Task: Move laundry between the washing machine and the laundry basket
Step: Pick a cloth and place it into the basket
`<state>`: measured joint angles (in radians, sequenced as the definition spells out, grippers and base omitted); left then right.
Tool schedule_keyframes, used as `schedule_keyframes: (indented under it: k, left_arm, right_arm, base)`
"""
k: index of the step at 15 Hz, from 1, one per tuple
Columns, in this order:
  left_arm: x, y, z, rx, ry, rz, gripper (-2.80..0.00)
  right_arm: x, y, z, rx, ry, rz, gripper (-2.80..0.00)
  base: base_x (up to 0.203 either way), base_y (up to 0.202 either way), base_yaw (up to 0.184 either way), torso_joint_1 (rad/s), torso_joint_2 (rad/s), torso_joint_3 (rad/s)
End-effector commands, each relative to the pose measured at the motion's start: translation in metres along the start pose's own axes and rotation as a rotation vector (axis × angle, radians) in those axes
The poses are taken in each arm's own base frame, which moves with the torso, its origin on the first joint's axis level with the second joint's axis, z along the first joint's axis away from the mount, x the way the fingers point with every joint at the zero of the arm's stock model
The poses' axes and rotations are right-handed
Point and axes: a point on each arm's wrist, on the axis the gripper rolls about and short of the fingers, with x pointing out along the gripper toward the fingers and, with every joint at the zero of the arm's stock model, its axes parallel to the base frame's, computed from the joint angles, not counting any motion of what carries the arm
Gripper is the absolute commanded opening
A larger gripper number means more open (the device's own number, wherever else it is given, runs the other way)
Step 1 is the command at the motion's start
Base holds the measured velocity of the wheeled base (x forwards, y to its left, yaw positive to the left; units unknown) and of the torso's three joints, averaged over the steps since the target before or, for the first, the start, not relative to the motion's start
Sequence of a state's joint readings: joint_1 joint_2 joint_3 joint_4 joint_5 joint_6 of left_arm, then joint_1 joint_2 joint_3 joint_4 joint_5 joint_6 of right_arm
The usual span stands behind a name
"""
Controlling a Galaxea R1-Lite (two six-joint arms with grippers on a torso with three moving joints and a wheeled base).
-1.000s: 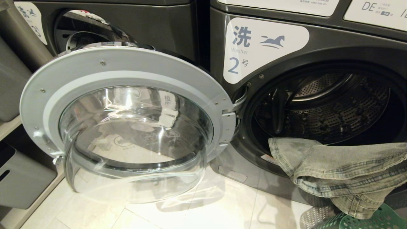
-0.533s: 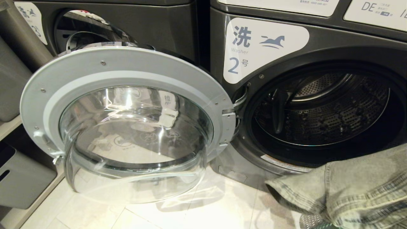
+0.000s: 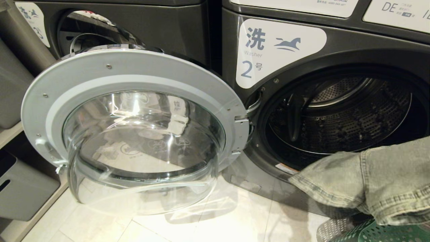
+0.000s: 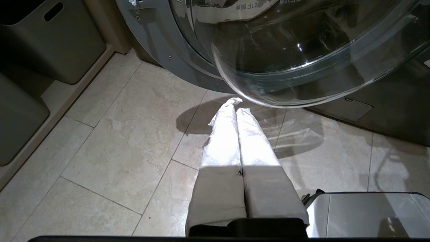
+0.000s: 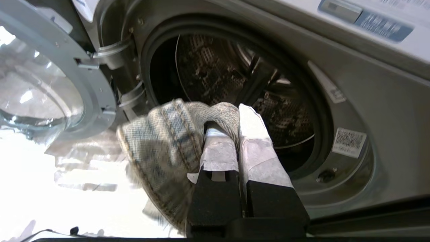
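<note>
The right gripper (image 5: 235, 129) is clamped on a fold of the grey-olive denim garment (image 3: 369, 181), which hangs at the head view's four o'clock, in front of the lower lip of the number 2 washing machine (image 3: 336, 111), above the green laundry basket (image 3: 386, 233) at five o'clock. The drum looks empty. To load well, I judge the bundle needs lifting clear of the door seal, then carrying deep past the rim before release, so no trailing leg drapes out. The open glass door (image 3: 134, 134) stands at nine o'clock, safely aside. The left gripper (image 4: 237, 111) hangs pressed together over the floor tiles (image 4: 117, 144).
</note>
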<state>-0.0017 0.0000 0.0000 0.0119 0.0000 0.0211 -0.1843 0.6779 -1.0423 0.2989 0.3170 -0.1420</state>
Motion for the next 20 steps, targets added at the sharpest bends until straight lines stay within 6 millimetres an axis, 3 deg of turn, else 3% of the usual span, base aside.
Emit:
schedule_keyframes:
  k: [1,17,20]
  left_arm:
    - [0.000,0.000,0.000,0.000,0.000,0.000,-2.80]
    - [0.000,0.000,0.000,0.002,0.000,0.000,-2.80]
    - [0.000,0.000,0.000,0.002,0.000,0.000,-2.80]
  right_arm:
    - [0.000,0.000,-0.003,0.002,0.018,0.002,-2.80]
    - [0.007,-0.001,-0.014,-0.037,0.075,-0.006,-2.80]
    - [0.010,-0.002,-0.015,-0.035,0.084,-0.005,-2.80]
  base:
    - [0.000,0.000,0.000,0.000,0.00,0.000]
    - [0.000,0.000,0.000,0.000,0.00,0.000]
    - [-0.003,0.005,-0.131,0.004,0.00,0.002]
